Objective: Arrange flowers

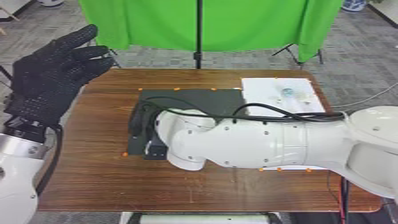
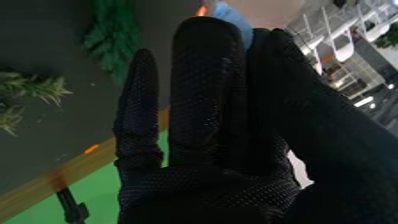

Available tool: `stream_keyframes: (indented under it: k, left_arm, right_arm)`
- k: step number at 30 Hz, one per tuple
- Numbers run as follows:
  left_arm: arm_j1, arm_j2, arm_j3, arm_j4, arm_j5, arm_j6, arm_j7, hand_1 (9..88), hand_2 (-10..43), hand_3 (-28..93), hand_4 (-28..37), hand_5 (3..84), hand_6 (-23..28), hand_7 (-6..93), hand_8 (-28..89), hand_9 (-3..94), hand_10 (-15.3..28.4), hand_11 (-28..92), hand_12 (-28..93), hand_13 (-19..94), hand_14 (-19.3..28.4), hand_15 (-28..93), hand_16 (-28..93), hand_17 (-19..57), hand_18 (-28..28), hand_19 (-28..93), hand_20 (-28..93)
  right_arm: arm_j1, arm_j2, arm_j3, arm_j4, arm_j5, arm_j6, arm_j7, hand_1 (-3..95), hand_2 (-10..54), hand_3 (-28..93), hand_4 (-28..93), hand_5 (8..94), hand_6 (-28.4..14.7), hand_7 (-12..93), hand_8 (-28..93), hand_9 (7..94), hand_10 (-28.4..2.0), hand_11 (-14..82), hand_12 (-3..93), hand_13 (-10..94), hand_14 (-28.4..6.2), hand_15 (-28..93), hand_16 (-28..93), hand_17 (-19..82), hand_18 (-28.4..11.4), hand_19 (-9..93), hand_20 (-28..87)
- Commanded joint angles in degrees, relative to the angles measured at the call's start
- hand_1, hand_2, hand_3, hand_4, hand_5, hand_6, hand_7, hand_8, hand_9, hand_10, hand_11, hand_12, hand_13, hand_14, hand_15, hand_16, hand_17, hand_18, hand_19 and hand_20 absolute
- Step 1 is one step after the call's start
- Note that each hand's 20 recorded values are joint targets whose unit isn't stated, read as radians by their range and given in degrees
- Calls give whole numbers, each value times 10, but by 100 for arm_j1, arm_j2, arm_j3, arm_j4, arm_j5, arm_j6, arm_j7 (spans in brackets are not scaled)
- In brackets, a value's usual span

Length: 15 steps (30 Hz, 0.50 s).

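Well, the right hand (image 2: pixel 209 100) has its fingers straight and drawn narrow, the thumb close alongside; a pale blue thing (image 2: pixel 233 19) shows at the tips, though whether it is gripped I cannot tell. Beyond them, in the right wrist view, a dark green frond (image 2: pixel 110 37) and a paler sprig (image 2: pixel 28 89) lie on the dark mat (image 1: pixel 204 103). On the white sheet (image 1: pixel 266 90) is a small bluish thing (image 1: pixel 287 92) (perhaps the vase, as far as one can make out). The left hand (image 1: pixel 51 72), fingers loosely extended, is raised beside the table (image 1: pixel 93 175). To pick well, I'd close gently on one stem, clear of the leaves, and lift it straight.
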Motion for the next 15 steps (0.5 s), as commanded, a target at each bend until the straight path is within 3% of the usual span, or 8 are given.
stream_keyframes:
  k: [1,2,3,5,9,13,15]
  left_arm:
    - [314,26,-93,1,-25,15,183,222,81,774,-279,359,101,146,-98,307,208,297,102,228,277,530,-108,-90,254,583,120]
    - [329,55,-97,11,-31,14,242,222,81,773,-279,359,101,146,-98,307,208,297,102,228,277,530,-108,-91,254,582,119]
    - [280,15,-66,12,-19,22,186,222,81,774,-278,359,101,145,-98,307,208,297,102,229,277,530,-108,-91,253,581,118]
    - [327,4,-88,4,-27,4,215,223,81,773,-278,360,102,146,-98,307,208,297,101,229,277,530,-108,-92,252,578,116]
    - [347,-43,-61,2,-27,54,148,222,81,776,-276,359,103,148,-98,305,209,301,103,226,278,535,-108,-95,251,576,113]
    - [436,-164,-131,-31,-4,36,31,222,81,777,-275,359,103,150,-100,305,210,303,101,225,278,537,-111,-97,252,575,110]
    - [583,-113,-205,-75,-50,138,99,223,81,777,-275,359,103,150,-100,305,210,303,100,225,278,537,-112,-97,252,575,110]
  right_arm:
    - [-19,34,10,118,-65,-292,6,444,-41,779,-283,631,33,159,-128,695,-53,139,105,724,-42,643,137,228,-153,812,137]
    - [-29,60,50,127,-46,-384,36,442,-39,779,-283,630,33,159,-130,693,-53,139,105,723,-43,644,136,227,-153,812,137]
    - [-77,87,107,144,26,-463,45,443,-38,777,-283,629,33,159,-131,693,-53,139,105,722,-43,645,135,227,-153,812,137]
    - [-122,95,150,167,0,-478,114,437,-36,780,-283,605,30,156,-136,681,-56,141,106,715,-47,649,133,222,-155,814,139]
    - [-168,123,192,173,70,-461,43,432,-35,779,-283,588,29,159,-140,694,-66,148,109,713,-50,656,128,217,-158,817,141]
    - [-117,145,255,129,103,-500,-11,426,-35,780,-283,580,30,161,-142,709,-84,156,113,711,-56,655,121,208,-160,811,141]
    - [-42,179,229,75,90,-372,-48,424,-34,781,-283,583,31,162,-143,716,-85,160,114,711,-58,653,119,206,-160,809,142]
